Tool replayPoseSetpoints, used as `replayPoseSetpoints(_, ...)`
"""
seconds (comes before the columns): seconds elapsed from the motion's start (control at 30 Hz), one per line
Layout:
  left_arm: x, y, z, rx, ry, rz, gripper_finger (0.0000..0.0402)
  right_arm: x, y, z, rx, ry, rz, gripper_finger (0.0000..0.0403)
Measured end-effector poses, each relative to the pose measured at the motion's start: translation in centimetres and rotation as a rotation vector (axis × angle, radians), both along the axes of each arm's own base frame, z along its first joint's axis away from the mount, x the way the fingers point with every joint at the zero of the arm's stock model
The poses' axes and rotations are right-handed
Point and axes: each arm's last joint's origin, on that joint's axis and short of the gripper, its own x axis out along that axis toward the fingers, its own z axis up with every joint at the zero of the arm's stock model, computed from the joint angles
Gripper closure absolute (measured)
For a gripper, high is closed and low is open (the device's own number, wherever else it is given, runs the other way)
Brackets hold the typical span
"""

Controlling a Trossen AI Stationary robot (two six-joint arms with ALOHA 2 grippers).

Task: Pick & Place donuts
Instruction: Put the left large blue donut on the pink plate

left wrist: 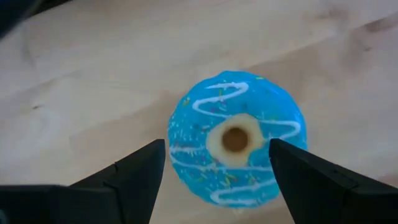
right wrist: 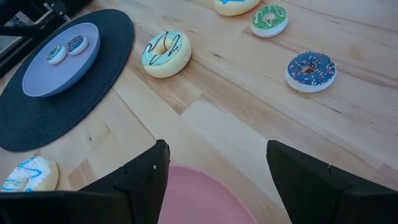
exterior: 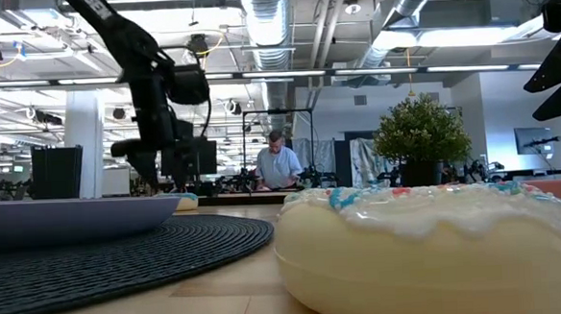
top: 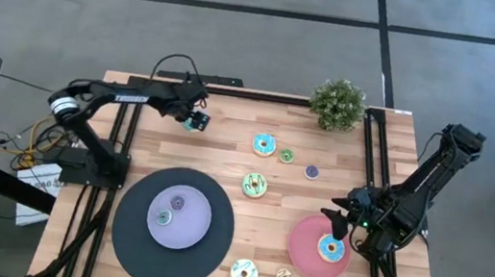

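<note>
My left gripper (top: 195,119) is open near the table's far left, low over a blue donut with white zigzag icing (left wrist: 249,106) that lies flat on the wood. In the left wrist view its two fingers stand on either side of that donut, and no touch shows. My right gripper (top: 337,221) hangs open above the pink plate (top: 308,249), which carries a blue-iced donut (top: 333,249). Other donuts lie on the table: a blue one (top: 264,145), a small green one (top: 286,156), a small purple one (top: 312,172), a green-white one (top: 254,185), a white one (top: 243,273) and a small cream-white one (top: 283,276).
A lavender plate (top: 191,233) with two small donuts (top: 177,203) sits on a big black disc (top: 131,239) at the near left. A potted plant (top: 338,103) stands at the far edge. Beyond the table, a person (exterior: 279,167) is in the room.
</note>
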Motion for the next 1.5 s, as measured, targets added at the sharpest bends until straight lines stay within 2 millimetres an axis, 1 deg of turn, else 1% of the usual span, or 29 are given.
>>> replayPoseSetpoints(0.13,0.1,0.8,-0.6,-0.027,0.007,0.000,0.0121,0.0,0.0,0.0,0.001,0.000,0.000,0.0143)
replayPoseSetpoints(0.47,-0.8,1.5,-0.6,-0.038,0.028,0.024,0.0121,0.0,0.0,0.0,0.001,0.001,0.001,0.0143)
replayPoseSetpoints(0.7,-0.8,1.4,-0.7,-0.045,0.026,0.022,0.0121,0.0,0.0,0.0,0.001,0.001,0.001,0.0143)
replayPoseSetpoints(1.23,-1.4,0.7,-2.7,-0.030,-0.013,0.045,0.0121,0.0,0.1,0.0,0.010,-0.003,0.001,0.0143)
replayPoseSetpoints(1.5,-0.5,1.0,-2.4,0.011,-0.097,0.021,0.0121,0.0,0.1,0.0,0.012,-0.004,0.001,0.0143)
